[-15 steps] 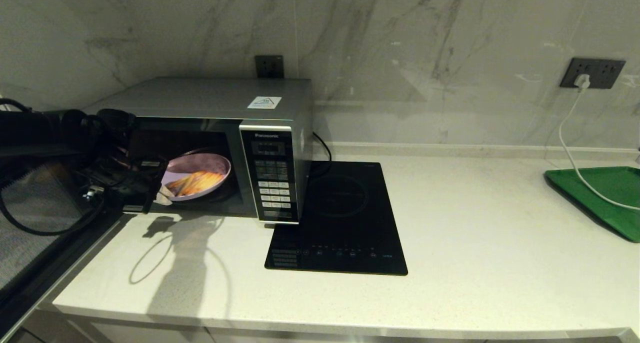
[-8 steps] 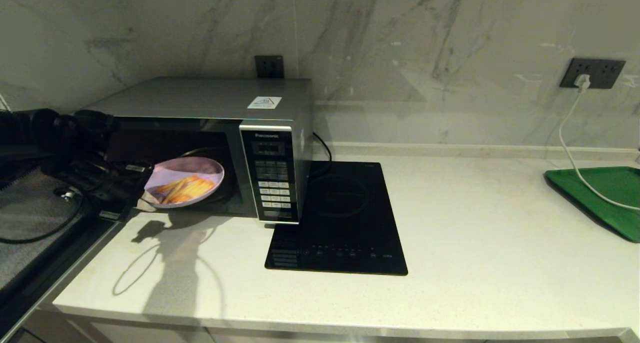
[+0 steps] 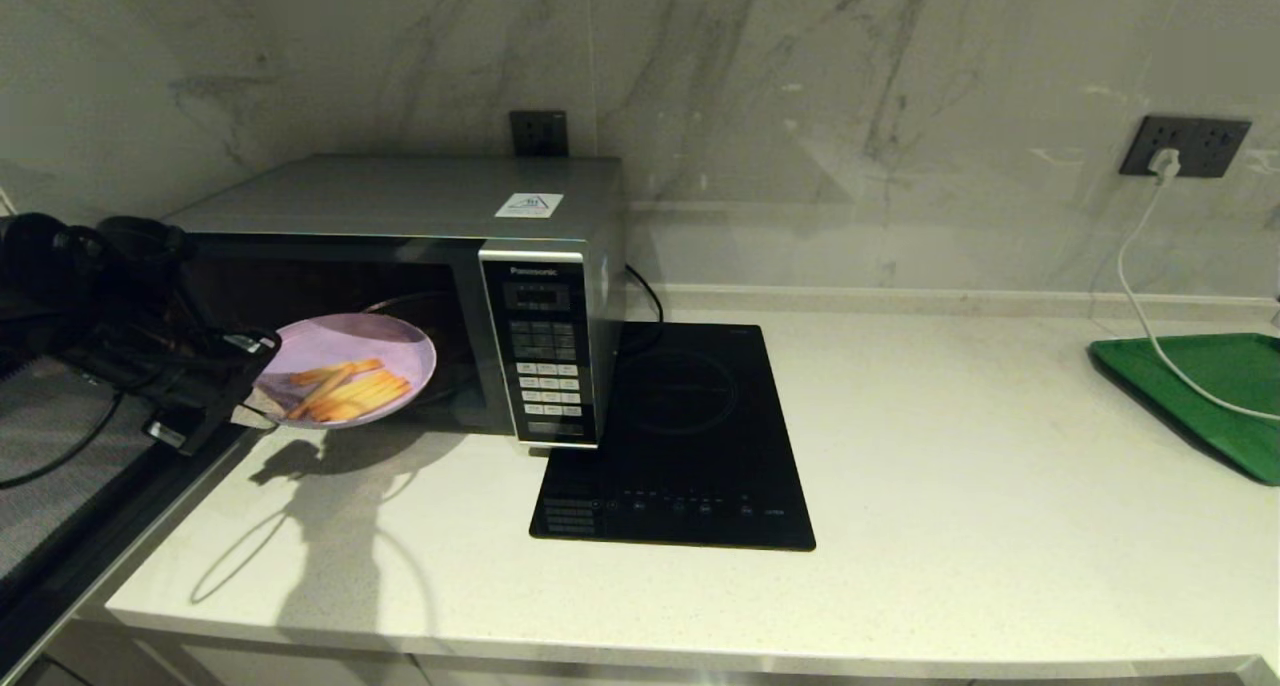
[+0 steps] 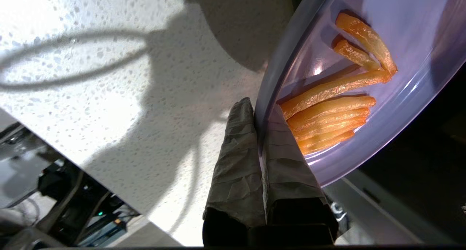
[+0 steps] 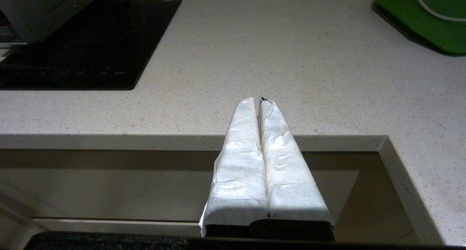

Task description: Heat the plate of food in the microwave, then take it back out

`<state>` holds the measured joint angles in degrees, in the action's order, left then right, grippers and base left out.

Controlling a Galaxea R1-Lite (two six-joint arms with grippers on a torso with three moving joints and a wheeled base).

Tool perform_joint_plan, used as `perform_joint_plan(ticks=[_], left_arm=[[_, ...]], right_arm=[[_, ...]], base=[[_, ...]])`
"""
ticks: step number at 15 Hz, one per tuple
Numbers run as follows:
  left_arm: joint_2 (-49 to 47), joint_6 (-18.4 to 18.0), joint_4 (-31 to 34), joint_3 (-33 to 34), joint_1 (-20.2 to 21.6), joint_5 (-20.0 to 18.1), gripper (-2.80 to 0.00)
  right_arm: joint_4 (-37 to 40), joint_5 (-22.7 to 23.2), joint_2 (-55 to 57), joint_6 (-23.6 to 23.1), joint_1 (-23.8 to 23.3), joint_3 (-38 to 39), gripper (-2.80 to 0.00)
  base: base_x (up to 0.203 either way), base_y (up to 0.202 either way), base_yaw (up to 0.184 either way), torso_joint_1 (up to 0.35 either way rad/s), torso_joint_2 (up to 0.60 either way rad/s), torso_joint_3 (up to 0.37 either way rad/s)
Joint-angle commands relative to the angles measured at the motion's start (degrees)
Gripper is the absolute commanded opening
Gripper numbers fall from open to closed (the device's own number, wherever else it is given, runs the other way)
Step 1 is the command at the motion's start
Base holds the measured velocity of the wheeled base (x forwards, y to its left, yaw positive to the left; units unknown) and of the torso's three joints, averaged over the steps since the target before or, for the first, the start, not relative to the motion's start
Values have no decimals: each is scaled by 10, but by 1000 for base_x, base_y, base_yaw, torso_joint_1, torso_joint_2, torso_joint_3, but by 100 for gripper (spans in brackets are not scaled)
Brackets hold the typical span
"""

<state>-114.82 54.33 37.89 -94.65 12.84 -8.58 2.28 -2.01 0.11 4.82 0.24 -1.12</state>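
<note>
Left end effector [image 3: 262, 403] pinches the rim of the plate of food [image 3: 347, 370] at the microwave [image 3: 420, 296] mouth, above the worktop [image 3: 900, 486]. Left wrist view alone shows its fingers [image 4: 233, 162] closed on the rim, fries running lengthwise away from them. Right end effector [image 5: 260, 99], shut and empty, is held above worktop level.

Left gripper [image 3: 262, 394] at far left, reaching in from side, taped fingers [image 4: 236, 162] pinched on rim of plate of food [image 3: 345, 368], held raised. Right gripper [image 5: 259, 101] parked, fingers pressed together.

The microwave [image 3: 420, 286] door is cut off at the head view's left edge.
</note>
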Motion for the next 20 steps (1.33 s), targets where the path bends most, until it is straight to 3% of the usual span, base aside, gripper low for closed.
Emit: perform_joint_plan(ticks=[1, 6, 9, 10, 16, 20], left_arm=[[4, 0, 3, 28, 1, -5, -280], [-1, 4, 3, 70, 19, -86, -280], [6, 55, 4, 87, 27, -124, -280], [16, 57, 4, 102, 34, -134, -280], [107, 58, 8, 158, 39, -141, -280], [171, 49, 8, 257, 36, -149, -280]], right_arm=[[0, 0, 0, 0, 0, 0, -280], [0, 0, 0, 0, 0, 0, -280], [0, 0, 0, 0, 0, 0, -280], [0, 0, 0, 0, 0, 0, -280], [0, 0, 0, 0, 0, 0, -280], [0, 0, 0, 0, 0, 0, -280]], base=[[0, 0, 0, 0, 0, 0], [0, 0, 0, 0, 0, 0], [0, 0, 0, 0, 0, 0], [0, 0, 0, 0, 0, 0], [0, 0, 0, 0, 0, 0], [0, 0, 0, 0, 0, 0]])
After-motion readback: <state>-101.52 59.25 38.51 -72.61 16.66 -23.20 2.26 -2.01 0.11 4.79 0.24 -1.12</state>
